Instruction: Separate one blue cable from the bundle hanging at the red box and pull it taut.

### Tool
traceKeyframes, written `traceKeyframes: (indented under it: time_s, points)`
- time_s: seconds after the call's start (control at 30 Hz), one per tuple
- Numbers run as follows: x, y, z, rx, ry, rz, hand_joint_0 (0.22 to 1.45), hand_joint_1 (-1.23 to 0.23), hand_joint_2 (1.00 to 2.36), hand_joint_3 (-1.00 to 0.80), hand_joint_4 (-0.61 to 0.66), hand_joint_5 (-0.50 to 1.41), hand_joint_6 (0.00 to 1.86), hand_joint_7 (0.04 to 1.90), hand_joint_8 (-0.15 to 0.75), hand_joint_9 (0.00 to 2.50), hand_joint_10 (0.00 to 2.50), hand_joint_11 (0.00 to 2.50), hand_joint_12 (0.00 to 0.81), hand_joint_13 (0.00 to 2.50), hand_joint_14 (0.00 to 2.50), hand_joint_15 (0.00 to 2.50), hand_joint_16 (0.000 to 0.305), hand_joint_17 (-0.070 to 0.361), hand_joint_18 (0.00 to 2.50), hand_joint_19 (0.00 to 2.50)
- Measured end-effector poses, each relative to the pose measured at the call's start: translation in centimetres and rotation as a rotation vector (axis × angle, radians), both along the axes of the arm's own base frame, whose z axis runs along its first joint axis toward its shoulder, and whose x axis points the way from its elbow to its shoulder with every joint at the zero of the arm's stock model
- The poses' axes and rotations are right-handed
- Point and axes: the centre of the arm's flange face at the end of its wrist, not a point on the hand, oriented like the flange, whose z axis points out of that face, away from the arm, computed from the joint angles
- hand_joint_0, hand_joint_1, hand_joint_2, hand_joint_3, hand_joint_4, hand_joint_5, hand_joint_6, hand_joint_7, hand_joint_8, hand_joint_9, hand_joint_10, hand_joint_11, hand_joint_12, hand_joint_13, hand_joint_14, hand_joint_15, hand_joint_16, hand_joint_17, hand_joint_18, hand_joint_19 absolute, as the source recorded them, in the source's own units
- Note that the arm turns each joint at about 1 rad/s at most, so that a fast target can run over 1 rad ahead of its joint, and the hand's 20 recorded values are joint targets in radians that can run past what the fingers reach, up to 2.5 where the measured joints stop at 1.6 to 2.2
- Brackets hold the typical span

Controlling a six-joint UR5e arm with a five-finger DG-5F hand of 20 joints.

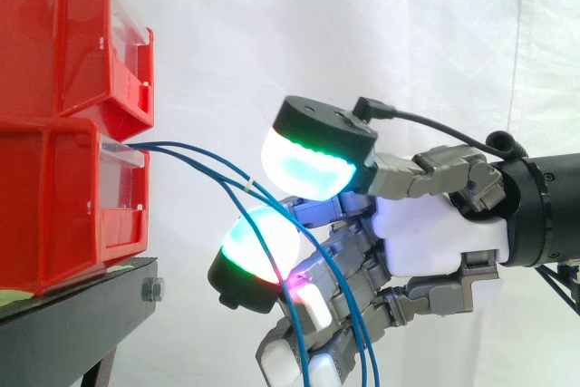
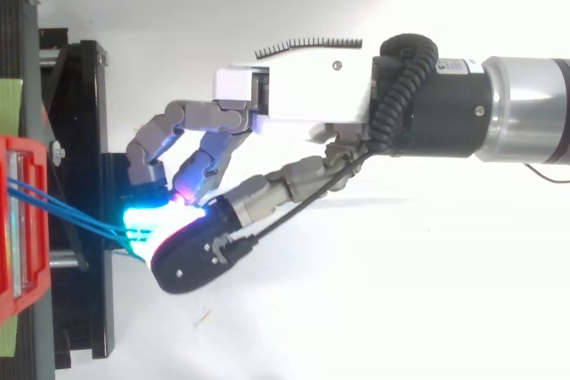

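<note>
Right now the hand (image 1: 426, 237) is curled around the blue cables (image 1: 204, 162), its two glowing pads (image 1: 304, 165) nearly together, though I cannot tell whether one strand or both lie between them. Seen from the side, the cables leave the lower red bin (image 1: 54, 206) at the hand's 10 o'clock and slant down toward 5 o'clock. Pulling taut probably means drawing toward 3 o'clock, away from the bin.
</note>
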Motion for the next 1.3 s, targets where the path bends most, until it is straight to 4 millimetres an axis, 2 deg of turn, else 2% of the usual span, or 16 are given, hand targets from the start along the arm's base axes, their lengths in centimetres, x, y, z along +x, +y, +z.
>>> traceKeyframes:
  time_s: [0.07,0.17,0.27,0.5,0.6,0.63,0.7,0.93,1.1,1.17,1.3]
  points:
    - [-0.01,0.04,-0.02,0.0,0.0,0.001,0.6,-0.53,1.0,-0.45,0.05,-0.14,0.87,1.09,0.288,1.01,0.02,0.89,0.318,0.83,0.02,0.47,0.036,0.082,0.79,0.51]
    - [-0.01,0.06,-0.05,0.0,0.001,0.0,0.57,-0.67,1.01,-0.21,0.08,-0.14,0.88,1.07,0.336,1.02,0.02,0.87,0.37,0.87,0.01,0.44,0.046,0.104,0.88,0.44]
    - [-0.01,0.05,-0.04,0.0,0.001,-0.001,0.58,-0.74,1.01,-0.12,0.04,-0.15,0.91,1.03,0.338,1.0,0.02,0.86,0.379,0.87,0.01,0.44,0.048,0.107,0.89,0.44]
    - [-0.01,0.03,-0.03,0.0,0.001,0.0,0.62,-0.83,1.01,-0.21,-0.01,-0.18,0.92,1.04,0.298,0.93,0.02,0.88,0.342,0.82,0.02,0.46,0.041,0.092,0.81,0.47]
    - [-0.02,0.02,-0.05,0.0,0.001,0.0,0.66,-0.85,1.01,-0.34,-0.02,-0.18,0.92,1.03,0.276,0.91,0.02,0.89,0.323,0.8,0.02,0.46,0.037,0.084,0.78,0.48]
    - [-0.02,0.03,-0.05,0.0,0.001,0.0,0.67,-0.86,1.0,-0.43,-0.01,-0.18,0.92,1.04,0.273,0.91,0.02,0.88,0.322,0.8,0.02,0.46,0.037,0.084,0.78,0.48]
    - [-0.02,0.03,-0.05,0.0,0.001,0.0,0.67,-0.86,1.0,-0.5,0.0,-0.17,0.91,1.05,0.273,0.91,0.02,0.89,0.319,0.8,0.02,0.46,0.037,0.083,0.78,0.48]
    - [-0.03,0.02,-0.06,0.0,0.001,0.0,0.57,-0.76,1.0,-0.5,0.05,-0.14,0.89,1.1,0.275,0.96,0.02,0.87,0.317,0.8,0.02,0.46,0.037,0.084,0.78,0.48]
    - [-0.03,0.0,-0.07,0.0,0.002,0.0,0.51,-0.7,1.0,-0.5,0.07,-0.13,0.88,1.06,0.294,0.99,0.02,0.86,0.33,0.82,0.02,0.46,0.04,0.09,0.81,0.48]
    - [-0.03,-0.01,-0.07,0.0,0.002,0.0,0.51,-0.62,1.0,-0.5,0.07,-0.12,0.87,1.07,0.294,1.01,0.02,0.86,0.332,0.83,0.02,0.46,0.04,0.089,0.82,0.49]
    - [-0.03,-0.01,-0.08,-0.002,0.002,0.0,0.58,-0.62,1.0,-0.5,0.04,-0.12,0.86,1.11,0.28,1.0,0.02,0.86,0.316,0.82,0.02,0.47,0.037,0.083,0.79,0.52]
